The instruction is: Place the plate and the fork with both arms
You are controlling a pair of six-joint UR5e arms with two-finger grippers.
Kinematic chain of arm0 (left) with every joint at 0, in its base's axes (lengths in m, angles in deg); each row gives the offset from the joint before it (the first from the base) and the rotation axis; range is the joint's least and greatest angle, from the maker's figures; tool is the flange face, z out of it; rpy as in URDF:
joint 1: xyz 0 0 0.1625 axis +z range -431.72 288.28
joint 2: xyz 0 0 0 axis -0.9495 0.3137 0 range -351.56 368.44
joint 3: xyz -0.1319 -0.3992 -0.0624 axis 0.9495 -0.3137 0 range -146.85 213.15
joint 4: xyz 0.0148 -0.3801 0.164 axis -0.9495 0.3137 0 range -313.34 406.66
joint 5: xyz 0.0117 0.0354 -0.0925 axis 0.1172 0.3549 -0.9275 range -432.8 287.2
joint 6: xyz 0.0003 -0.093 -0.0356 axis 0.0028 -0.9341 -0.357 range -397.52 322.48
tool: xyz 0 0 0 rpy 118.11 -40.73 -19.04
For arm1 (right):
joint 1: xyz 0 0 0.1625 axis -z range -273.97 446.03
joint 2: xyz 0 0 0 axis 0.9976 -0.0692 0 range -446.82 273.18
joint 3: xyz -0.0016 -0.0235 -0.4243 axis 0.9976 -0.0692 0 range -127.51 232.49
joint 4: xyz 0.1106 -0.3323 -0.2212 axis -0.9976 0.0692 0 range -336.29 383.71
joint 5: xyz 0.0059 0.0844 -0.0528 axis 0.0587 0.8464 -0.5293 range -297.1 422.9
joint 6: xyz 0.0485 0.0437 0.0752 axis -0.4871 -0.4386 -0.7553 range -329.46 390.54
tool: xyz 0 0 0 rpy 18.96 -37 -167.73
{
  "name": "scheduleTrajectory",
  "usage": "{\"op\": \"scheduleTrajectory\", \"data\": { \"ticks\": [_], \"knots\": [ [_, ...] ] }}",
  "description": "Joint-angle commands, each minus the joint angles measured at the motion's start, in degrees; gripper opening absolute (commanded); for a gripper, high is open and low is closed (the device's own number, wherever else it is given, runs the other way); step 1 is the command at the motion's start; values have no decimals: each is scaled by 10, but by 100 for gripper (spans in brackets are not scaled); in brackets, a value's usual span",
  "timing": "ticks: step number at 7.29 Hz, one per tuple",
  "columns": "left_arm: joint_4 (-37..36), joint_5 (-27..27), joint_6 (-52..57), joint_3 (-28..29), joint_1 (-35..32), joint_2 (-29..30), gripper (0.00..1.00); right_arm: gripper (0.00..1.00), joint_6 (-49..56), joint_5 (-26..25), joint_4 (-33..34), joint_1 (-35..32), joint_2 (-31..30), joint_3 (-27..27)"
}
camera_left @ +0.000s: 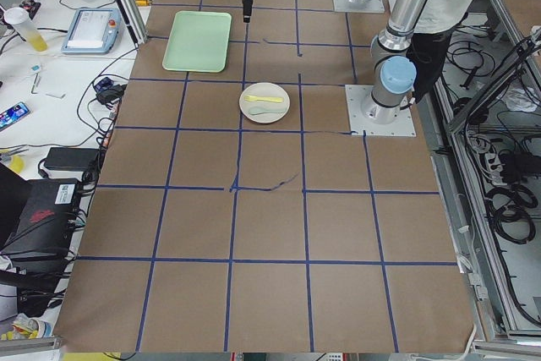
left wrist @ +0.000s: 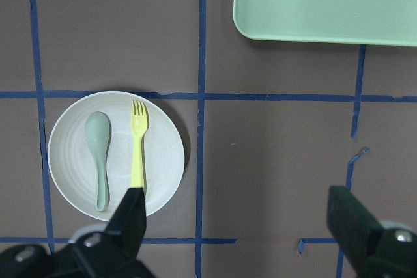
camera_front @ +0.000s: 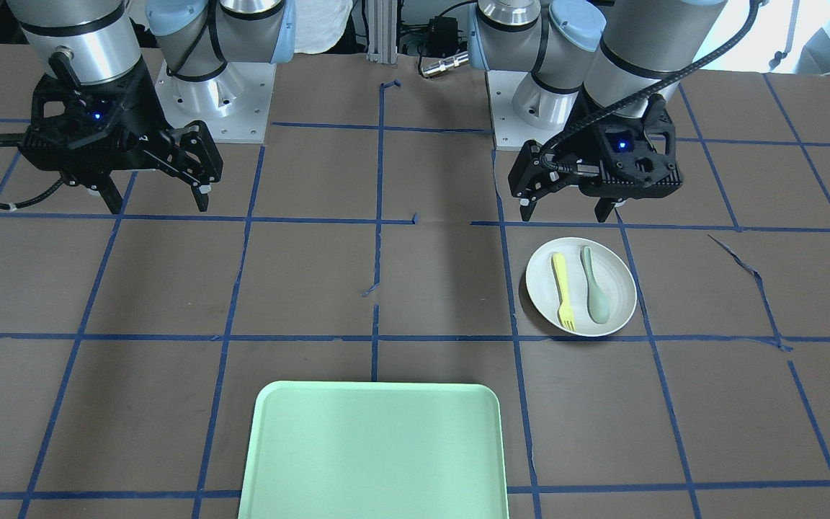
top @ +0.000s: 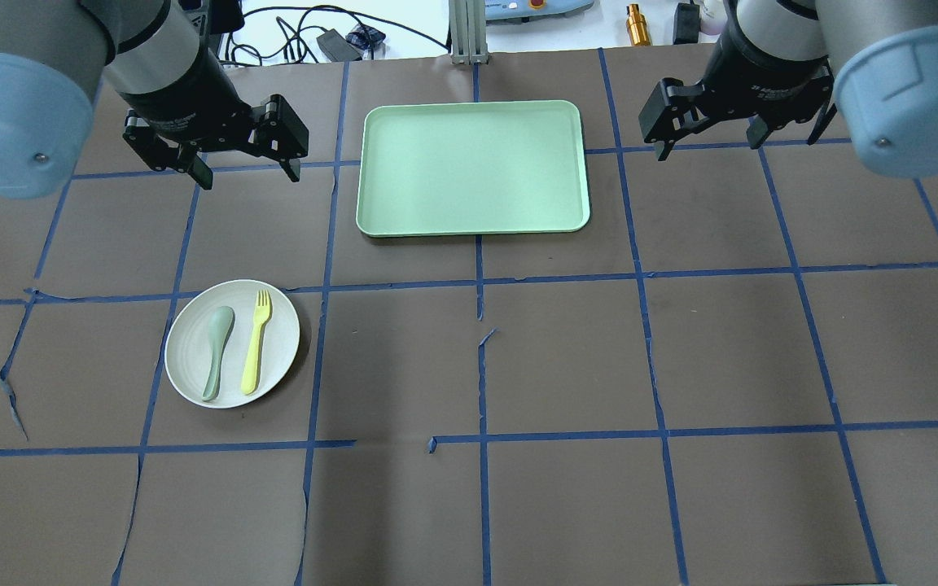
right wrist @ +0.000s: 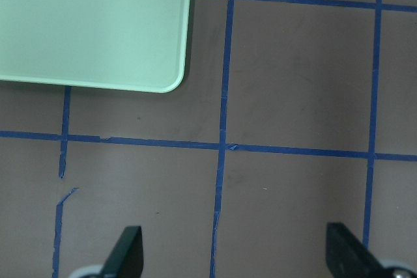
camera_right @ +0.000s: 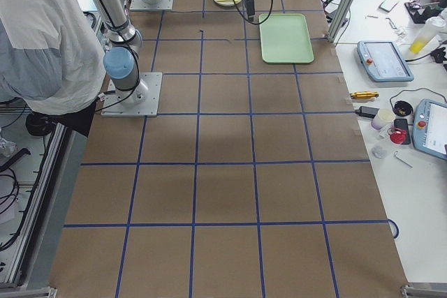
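Work looks unstarted: fork (top: 256, 342) (beside a spoon (top: 216, 352)) lies on the plate (top: 279, 338), well apart from the tray (top: 473, 167), while left hand (top: 249, 172) and right hand (top: 709, 145) hover spread, empty.

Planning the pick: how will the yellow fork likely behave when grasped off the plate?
The fork is probably light and fairly stiff: slim, seemingly plastic. Lying flat on the smooth plate beside the spoon, it may slide rather than lift cleanly.
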Motion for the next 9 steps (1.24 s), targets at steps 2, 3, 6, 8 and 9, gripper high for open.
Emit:
{"op": "scheduleTrajectory", "data": {
  "ticks": [2,3,6,8,9],
  "knots": [
    [1,1,0,-2,0,-2,100,100,-56,-2,-1,0,0,2],
    [1,1,0,-2,0,-1,100,100,-56,-4,0,0,1,2],
    [2,-1,0,-1,0,-1,100,100,-56,-7,0,0,3,1],
    [4,-1,-2,2,0,0,100,100,-53,-7,-1,0,3,4],
    [4,0,-2,2,0,0,100,100,-58,-8,-1,0,3,6]
  ]
}}
